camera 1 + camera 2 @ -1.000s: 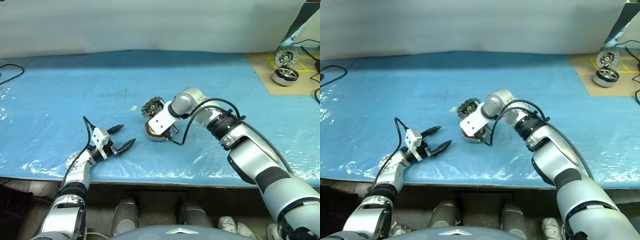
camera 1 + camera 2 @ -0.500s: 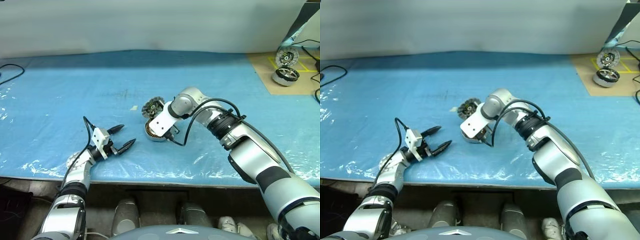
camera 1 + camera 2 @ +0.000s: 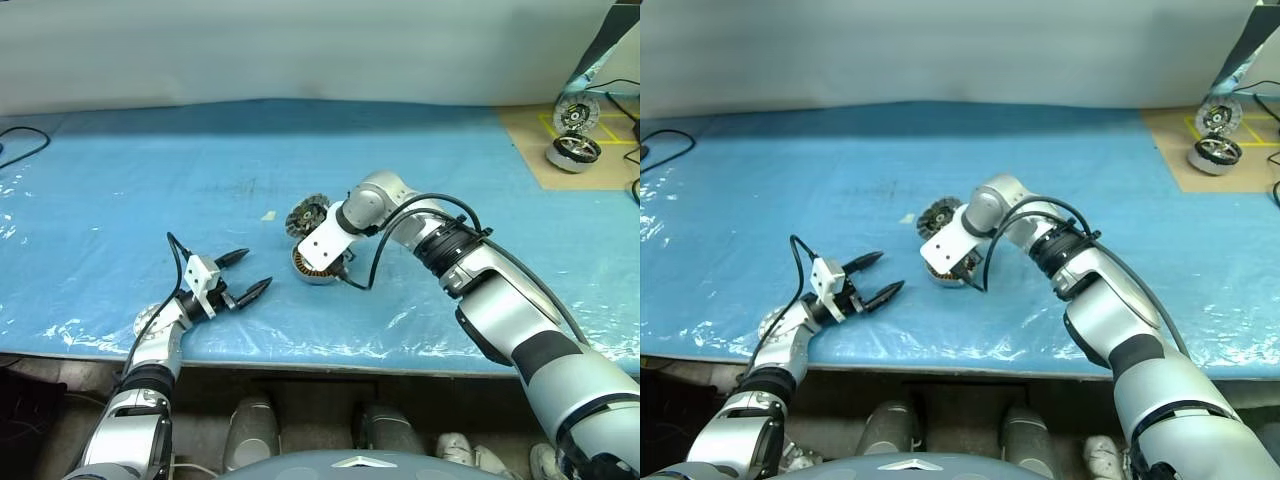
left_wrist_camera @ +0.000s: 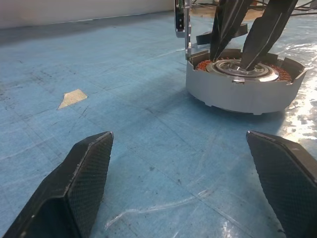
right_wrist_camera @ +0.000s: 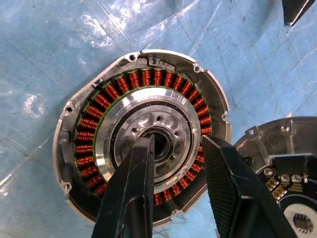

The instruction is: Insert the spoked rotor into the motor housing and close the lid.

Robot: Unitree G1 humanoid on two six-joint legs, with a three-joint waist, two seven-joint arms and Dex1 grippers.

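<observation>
Where head views hide it, motor housing (image 5: 141, 136) coils under right pincer (image 5: 176, 148).

Both arms: silver-grey shells, black bands at the joints. Right arm (image 3: 500, 300) has a thick black cable looping from the forearm to a white wrist block. Left arm (image 3: 150, 350) is slimmer, thin black cable arcing to a small white wrist bracket. Left gripper (image 3: 245, 274) fingers (image 4: 74, 193) are black, tapered to points, with a fine cross-hatched texture.
</observation>
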